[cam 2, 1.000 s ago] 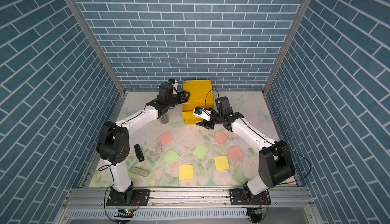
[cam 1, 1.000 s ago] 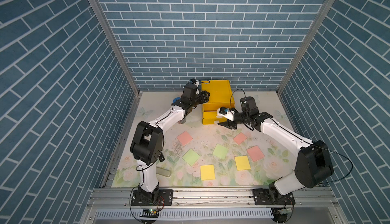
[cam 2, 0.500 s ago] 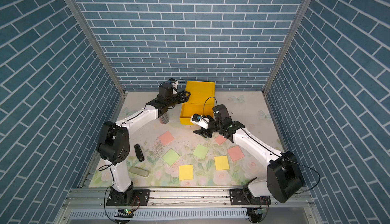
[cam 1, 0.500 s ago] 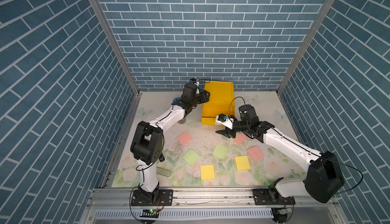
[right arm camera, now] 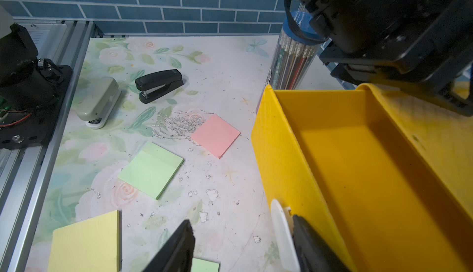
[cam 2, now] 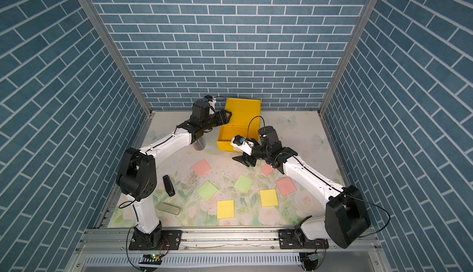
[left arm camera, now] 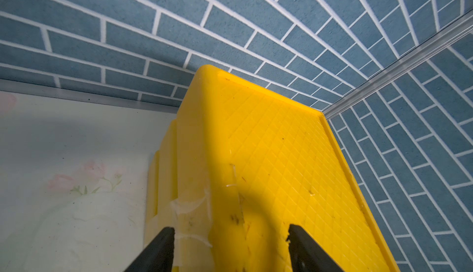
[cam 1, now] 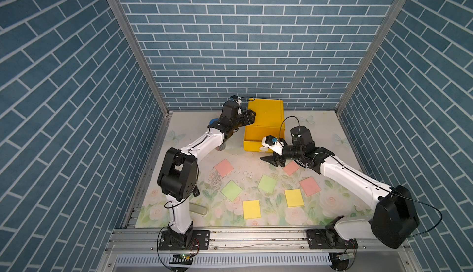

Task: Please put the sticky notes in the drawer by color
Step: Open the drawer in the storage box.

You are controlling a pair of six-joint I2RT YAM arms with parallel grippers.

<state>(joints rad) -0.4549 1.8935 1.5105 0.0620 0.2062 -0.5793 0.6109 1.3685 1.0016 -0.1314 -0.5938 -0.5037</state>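
**A:** What is on the bench [cam 1: 320, 127]?

**B:** The biggest thing is the yellow drawer cabinet [cam 1: 266, 110], at the back close to the wall. Its top drawer [cam 1: 259, 136] is pulled out toward the front. What shows of the inside is empty, so I'd judge it is waiting for its first colour.

**A:** And the arms?

**B:** The left end effector [left arm camera: 230, 228] sits over the near top corner of the cabinet, jaws apart and clamping nothing. I take it that it is there to stop the cabinet sliding while a drawer is pulled. The right end effector [right arm camera: 242, 221] hangs at the drawer front, also released.

**A:** Where are the sticky notes [cam 1: 267, 183]?

**B:** All seven lie flat on the bench in front of the cabinet: three pink, two green, two yellow. None is in a drawer yet.

**A:** Anything smaller?

**B:** The white handle [right arm camera: 280, 229] stands in the gap between the right jaws, just beside one finger but not pinched.

**A:** What differs from a second ago?

**B:** Then the drawer was only partly out, and now it is well out. The right arm has drawn back toward the front with it. The notes lie where they were.
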